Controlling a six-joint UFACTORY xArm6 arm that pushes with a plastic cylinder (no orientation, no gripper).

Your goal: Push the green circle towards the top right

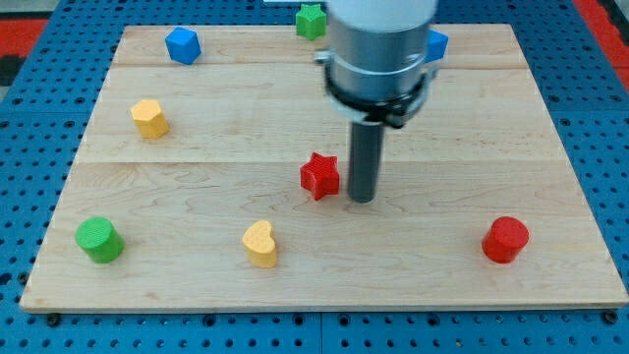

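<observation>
The green circle (99, 240) is a short green cylinder near the bottom left corner of the wooden board (197, 118). My tip (363, 200) is at the board's middle, just right of the red star (320, 176) and close to it. The tip is far to the right of the green circle and a little higher in the view. The arm's grey body (379, 54) hangs over the top middle of the board.
A yellow heart (260, 244) lies at the bottom middle. A red cylinder (505, 240) is at the bottom right. A yellow block (149, 118) is at the left. A blue block (183, 45) is at the top left. A green star (312, 21) and a partly hidden blue block (437, 44) are at the top.
</observation>
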